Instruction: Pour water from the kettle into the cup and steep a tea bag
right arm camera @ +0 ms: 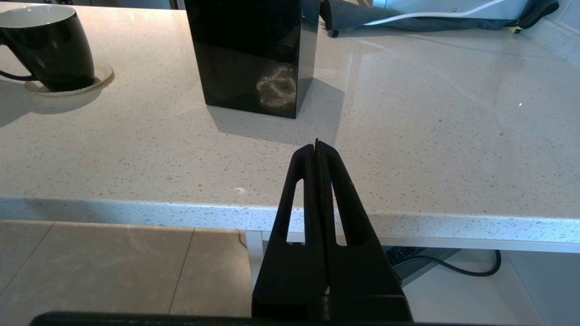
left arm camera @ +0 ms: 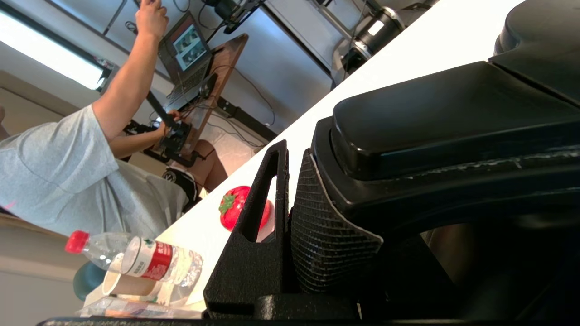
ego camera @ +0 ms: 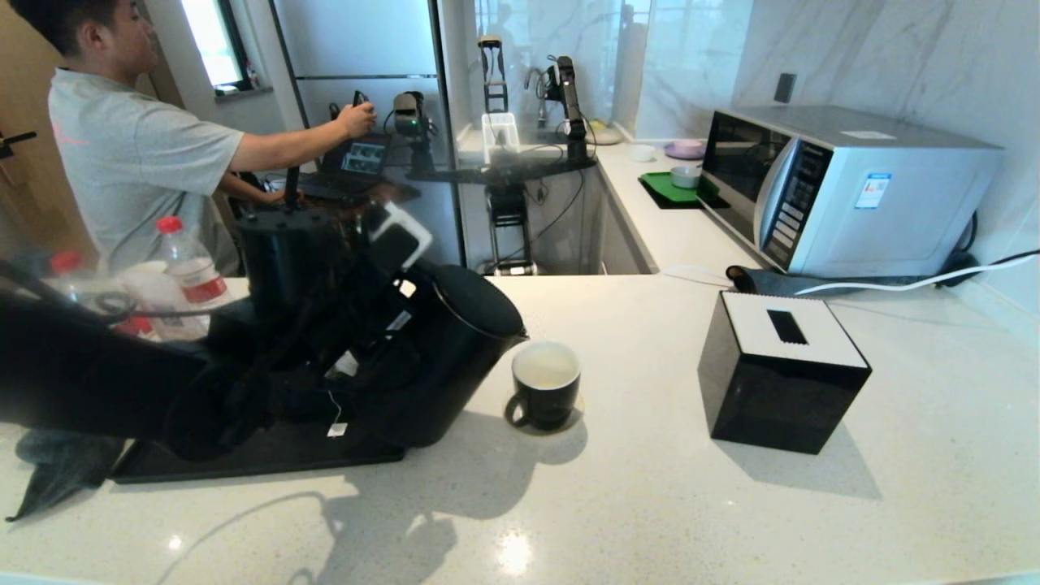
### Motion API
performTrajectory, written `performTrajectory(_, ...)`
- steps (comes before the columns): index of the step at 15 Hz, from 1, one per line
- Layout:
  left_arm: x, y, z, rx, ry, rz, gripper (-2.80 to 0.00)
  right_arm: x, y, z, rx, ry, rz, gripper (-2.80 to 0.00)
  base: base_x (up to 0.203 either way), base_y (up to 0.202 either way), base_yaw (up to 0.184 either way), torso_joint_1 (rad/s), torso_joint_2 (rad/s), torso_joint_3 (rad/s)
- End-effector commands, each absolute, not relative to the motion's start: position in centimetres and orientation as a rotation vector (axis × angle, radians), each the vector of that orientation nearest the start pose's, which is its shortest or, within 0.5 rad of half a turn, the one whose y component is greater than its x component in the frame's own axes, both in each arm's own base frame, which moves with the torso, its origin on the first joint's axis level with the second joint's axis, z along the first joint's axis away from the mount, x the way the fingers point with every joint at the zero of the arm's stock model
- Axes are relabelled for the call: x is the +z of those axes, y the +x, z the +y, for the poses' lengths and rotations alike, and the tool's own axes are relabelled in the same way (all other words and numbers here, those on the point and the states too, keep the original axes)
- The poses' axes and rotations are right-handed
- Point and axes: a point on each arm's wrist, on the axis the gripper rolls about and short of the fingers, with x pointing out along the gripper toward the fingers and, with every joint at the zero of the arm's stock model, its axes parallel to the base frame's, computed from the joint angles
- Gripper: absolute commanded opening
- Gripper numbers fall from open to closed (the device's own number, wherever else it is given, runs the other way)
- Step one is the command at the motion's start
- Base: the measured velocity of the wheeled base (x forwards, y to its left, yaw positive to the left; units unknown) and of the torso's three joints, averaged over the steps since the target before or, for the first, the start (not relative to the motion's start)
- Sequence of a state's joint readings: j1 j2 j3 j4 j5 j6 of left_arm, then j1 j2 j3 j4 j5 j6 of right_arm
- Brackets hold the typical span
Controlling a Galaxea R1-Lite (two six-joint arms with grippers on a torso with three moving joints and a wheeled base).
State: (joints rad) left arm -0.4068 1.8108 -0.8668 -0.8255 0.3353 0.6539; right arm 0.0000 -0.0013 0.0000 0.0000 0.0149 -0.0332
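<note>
Kettle [ego camera: 455, 357] tilted toward cup [ego camera: 546, 382] on kitchen counter [ego camera: 650, 487].

The kettle's handle [left arm camera: 453, 113] is clamped by the left gripper [left arm camera: 317, 217], its spout held just at eleven o'clock of the cup, which sits on a coaster with pale liquid seen inside. A tea bag tag [ego camera: 336, 429] is seen hanging on its string below the gripper, over a black tray [ego camera: 244, 463]. The right gripper [right arm camera: 317, 149] is parked off the counter edge, fingers pressed together, the cup well away at ten o'clock.
</note>
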Motion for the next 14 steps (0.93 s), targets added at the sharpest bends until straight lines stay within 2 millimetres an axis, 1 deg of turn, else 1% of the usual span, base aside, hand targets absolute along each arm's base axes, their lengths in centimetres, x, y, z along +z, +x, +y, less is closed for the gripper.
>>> performTrajectory(1,18.0,31.2,-13.0,-0.113,0.704,0.083,-2.8,7.5,-2.3,0.0,0.015,-0.034,0.0,-2.8,0.0,0.0,0.0,0.0,0.0,0.0)
performTrajectory(9,17.4,31.5,-13.8,-0.138,0.757,0.085,-2.8,7.5,-2.3,0.0,0.015,-0.033,0.0,-2.8,0.0,0.0,0.0,0.0,0.0,0.0)
performTrajectory(14,17.5,32.0,-14.2,-0.14,0.771,0.076,-2.8,7.5,-2.3,0.0,0.015,-0.034,0.0,-2.8,0.0,0.0,0.0,0.0,0.0,0.0)
